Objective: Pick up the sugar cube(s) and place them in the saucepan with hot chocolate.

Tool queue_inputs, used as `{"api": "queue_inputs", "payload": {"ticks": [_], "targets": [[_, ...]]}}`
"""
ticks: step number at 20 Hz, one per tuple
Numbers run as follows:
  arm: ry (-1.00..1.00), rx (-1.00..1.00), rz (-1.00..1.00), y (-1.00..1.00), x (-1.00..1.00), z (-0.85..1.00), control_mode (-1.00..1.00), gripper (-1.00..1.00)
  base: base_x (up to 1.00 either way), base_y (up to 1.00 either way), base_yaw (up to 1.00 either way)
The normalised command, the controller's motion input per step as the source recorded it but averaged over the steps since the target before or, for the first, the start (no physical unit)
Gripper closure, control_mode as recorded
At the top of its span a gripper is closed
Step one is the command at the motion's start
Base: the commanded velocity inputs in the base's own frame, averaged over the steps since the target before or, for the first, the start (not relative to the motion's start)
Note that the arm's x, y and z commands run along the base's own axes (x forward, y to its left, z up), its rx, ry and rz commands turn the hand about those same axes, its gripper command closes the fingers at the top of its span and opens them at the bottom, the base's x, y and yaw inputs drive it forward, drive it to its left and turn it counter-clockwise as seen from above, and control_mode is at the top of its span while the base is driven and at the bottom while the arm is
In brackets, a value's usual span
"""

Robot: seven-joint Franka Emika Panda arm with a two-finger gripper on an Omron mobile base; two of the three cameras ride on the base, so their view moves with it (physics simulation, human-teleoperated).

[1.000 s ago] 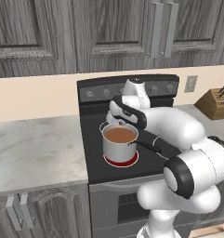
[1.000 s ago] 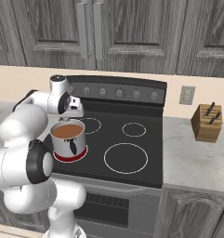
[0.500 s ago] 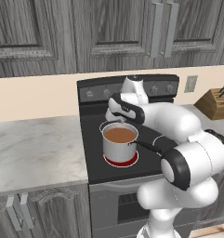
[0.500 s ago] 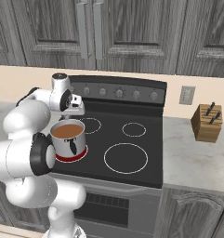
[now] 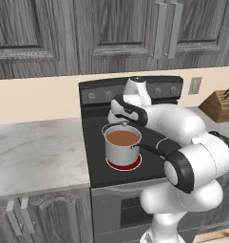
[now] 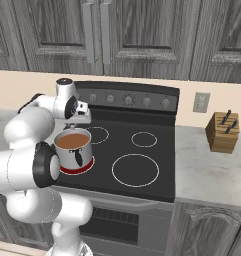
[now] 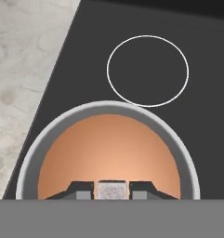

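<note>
The hand (image 7: 111, 190) hangs over the saucepan (image 7: 108, 153); its fingers stand narrow around the sugar cube (image 7: 111, 190).

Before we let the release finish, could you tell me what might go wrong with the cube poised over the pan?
1. The sugar cube sits between the fingertips above the hot chocolate near the saucepan rim; a drop from here could splash liquid onto the stovetop.
2. The gripper hangs close over the saucepan, so lowering it may strike the rim.
3. The burner glows red beneath the saucepan.
</note>
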Motion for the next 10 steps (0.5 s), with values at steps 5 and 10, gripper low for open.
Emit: {"api": "queue_inputs", "payload": {"ticks": [5,10], "targets": [[0.0,0.0,0.0,0.0,0.0,0.0,-1.0,-1.0,0.0,0.0,0.0],[-0.02,0.0,0.0,0.0,0.0,0.0,-1.0,-1.0,0.0,0.0,0.0]]}}
